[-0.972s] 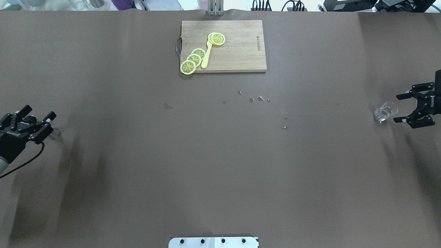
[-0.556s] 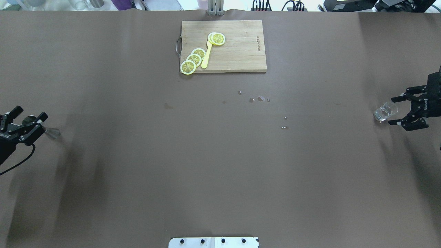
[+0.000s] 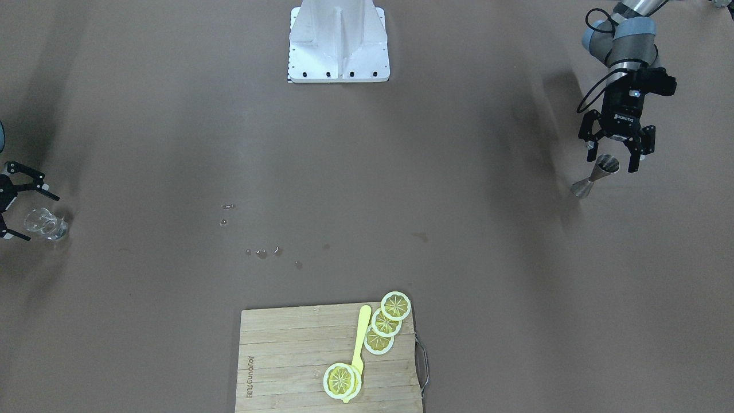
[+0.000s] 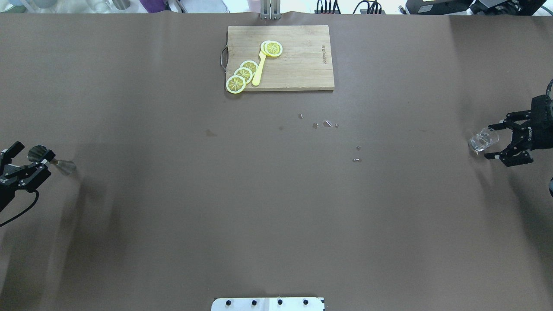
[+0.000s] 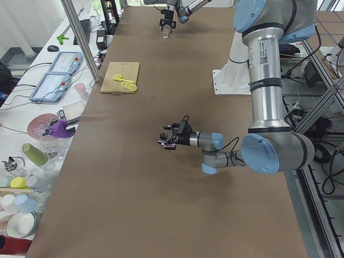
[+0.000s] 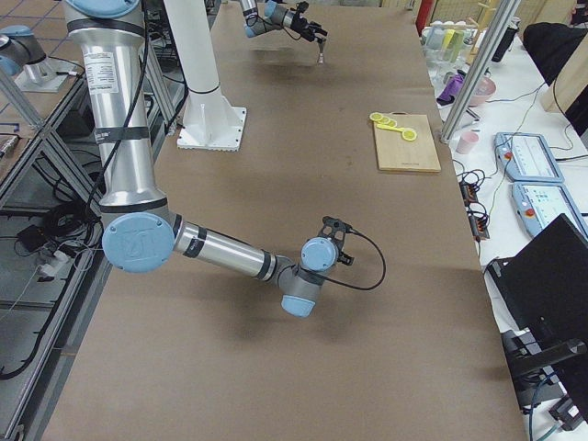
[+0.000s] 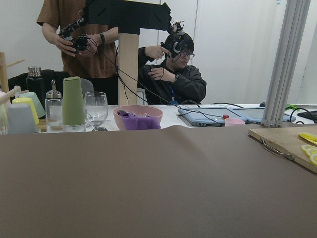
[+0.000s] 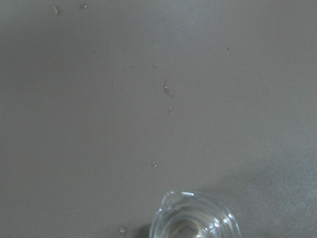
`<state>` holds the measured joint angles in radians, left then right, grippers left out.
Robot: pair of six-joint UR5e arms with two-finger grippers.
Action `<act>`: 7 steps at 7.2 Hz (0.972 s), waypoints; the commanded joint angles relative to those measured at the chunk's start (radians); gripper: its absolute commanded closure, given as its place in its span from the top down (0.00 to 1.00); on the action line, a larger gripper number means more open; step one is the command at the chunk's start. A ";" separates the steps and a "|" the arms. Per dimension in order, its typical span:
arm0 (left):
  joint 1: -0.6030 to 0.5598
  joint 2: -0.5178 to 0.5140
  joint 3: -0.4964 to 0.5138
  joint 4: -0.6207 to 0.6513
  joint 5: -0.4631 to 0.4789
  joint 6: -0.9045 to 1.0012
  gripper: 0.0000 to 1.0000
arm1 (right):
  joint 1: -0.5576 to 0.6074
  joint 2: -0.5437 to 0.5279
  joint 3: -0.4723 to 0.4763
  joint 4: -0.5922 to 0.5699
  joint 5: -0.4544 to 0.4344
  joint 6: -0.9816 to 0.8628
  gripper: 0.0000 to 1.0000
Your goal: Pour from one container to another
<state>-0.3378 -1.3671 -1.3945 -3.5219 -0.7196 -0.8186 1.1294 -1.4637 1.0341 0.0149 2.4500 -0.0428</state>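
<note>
Glass, small and clear with a thick base, stands upright on the brown table at the far right of the overhead view, a little above mid-height. Its wall catches pale highlights. From the right wrist camera only its rim shows, at the bottom edge of the frame, with bright glints inside; whether it holds any liquid cannot be told. The right gripper sits just to the right of it with its jaws spread wide, the two fingertips reaching either side of the glass's right half but gripping nothing. At the far left of the same view, at about the same height, the jigger stands on the table: dull grey steel, two cones joined at a narrow waist, the round mouth of the upper cone open to the camera. The left gripper is wide open too and holds nothing; the jigger's upper rim lies between its fingertips, though whether a finger touches the metal cannot be told. Small droplets glisten on the table right of centre, in the upper half. A wooden cutting board lies at top centre, carrying lemon slices and a yellow utensil.
</note>
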 commanded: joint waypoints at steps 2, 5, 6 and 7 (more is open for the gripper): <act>0.068 -0.052 0.115 -0.067 0.112 -0.004 0.97 | -0.013 0.013 -0.012 0.008 -0.017 0.000 1.00; 0.132 -0.108 0.156 -0.068 0.195 0.003 0.97 | -0.017 0.043 -0.057 0.008 -0.028 0.001 1.00; 0.132 -0.109 0.158 -0.066 0.196 0.003 0.97 | -0.017 0.045 -0.057 0.008 -0.029 0.001 1.00; 0.132 -0.107 0.158 -0.065 0.203 0.003 0.96 | -0.017 0.045 -0.058 0.007 -0.032 0.003 1.00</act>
<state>-0.2071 -1.4725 -1.2391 -3.5881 -0.5237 -0.8162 1.1123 -1.4207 0.9782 0.0227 2.4206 -0.0411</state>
